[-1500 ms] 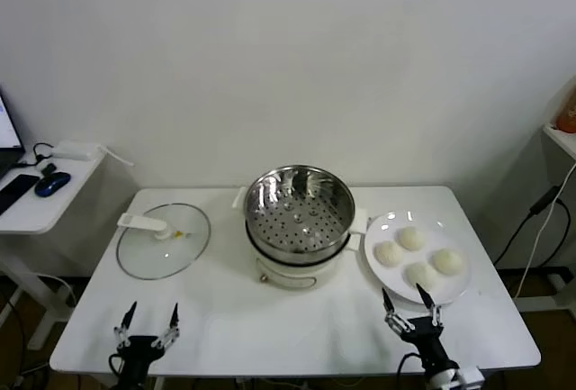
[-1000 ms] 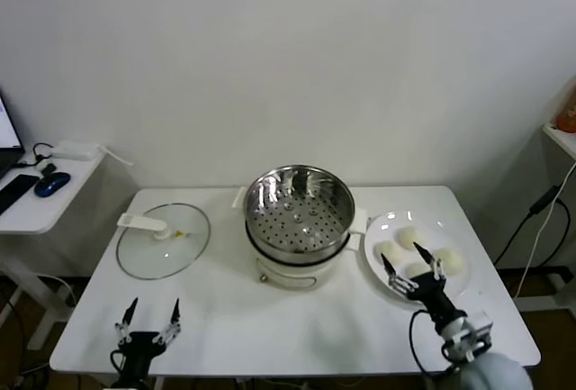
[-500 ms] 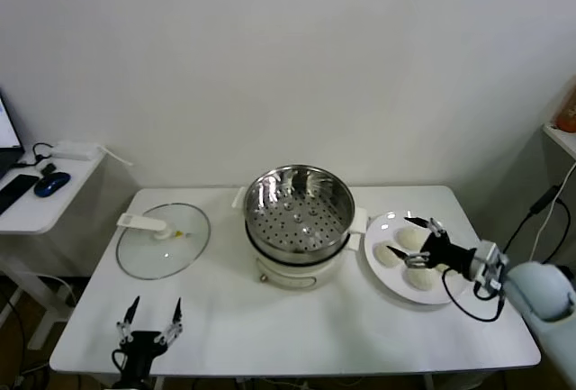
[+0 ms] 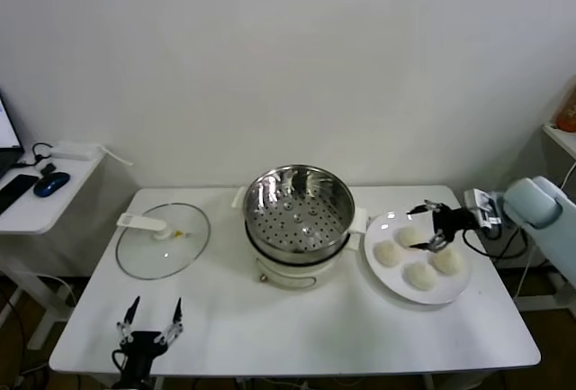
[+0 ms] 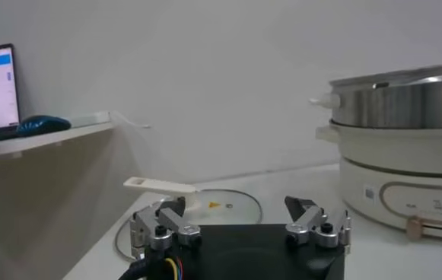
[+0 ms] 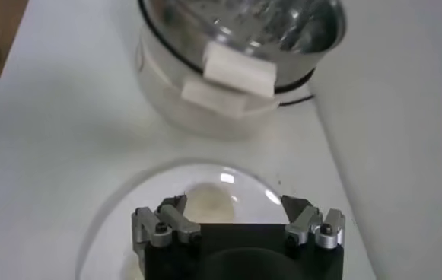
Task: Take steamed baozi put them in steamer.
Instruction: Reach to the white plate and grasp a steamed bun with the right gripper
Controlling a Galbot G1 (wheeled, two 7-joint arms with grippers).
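Observation:
Several cream-white steamed baozi (image 4: 388, 252) lie on a white plate (image 4: 389, 224) to the right of the steamer (image 4: 299, 210), a shiny perforated basket on a cream pot base. My right gripper (image 4: 430, 226) reaches in from the right and hovers open over the plate's back part, above the rear baozi (image 4: 409, 238). In the right wrist view that baozi (image 6: 209, 205) shows between the open right gripper (image 6: 234, 209), nothing held, with the steamer (image 6: 240, 30) beyond. My left gripper (image 4: 148, 318) waits open at the table's front left edge, its open fingertips framing the left gripper (image 5: 236, 209) view.
A flat glass lid (image 4: 162, 240) with a white handle lies left of the steamer. The white table (image 4: 297, 327) has bare surface along its front. A side desk (image 4: 36, 205) with a mouse stands far left; a shelf edge (image 4: 562, 138) is at right.
My right arm swung from the table's front edge round to the right side and now reaches over the back of the plate, jaws still open. The left arm stayed put.

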